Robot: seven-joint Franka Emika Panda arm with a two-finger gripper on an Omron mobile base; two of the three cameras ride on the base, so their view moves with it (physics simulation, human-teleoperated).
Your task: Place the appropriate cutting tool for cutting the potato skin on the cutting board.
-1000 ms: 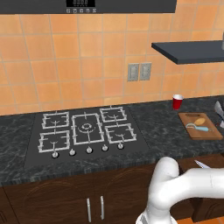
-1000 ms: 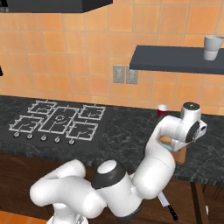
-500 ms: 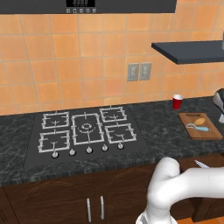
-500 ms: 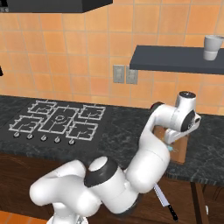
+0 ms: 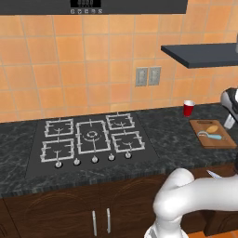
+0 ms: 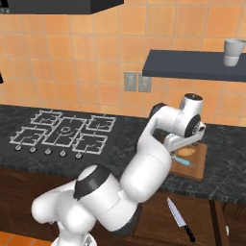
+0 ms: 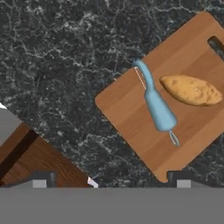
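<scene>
The peeler [image 7: 156, 103] lies flat on the cutting board [image 7: 131, 118] at centre right of the hand view, just beside the potato [image 7: 191, 90] — apart from it. The gripper [image 7: 109, 183] hangs above, fingers spread wide, holding nothing — its tips at the frame's bottom.

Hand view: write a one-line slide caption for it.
Looking down on the cutting board on dark counter, the blue-handled peeler lying beside the potato.

Light-blue peeler [image 7: 156, 103]; yellowish-tan potato [image 7: 191, 90]; brown wooden board [image 7: 131, 114]; black marbled counter [image 7: 57, 65]; perhaps red cup [image 5: 188, 108].
</scene>
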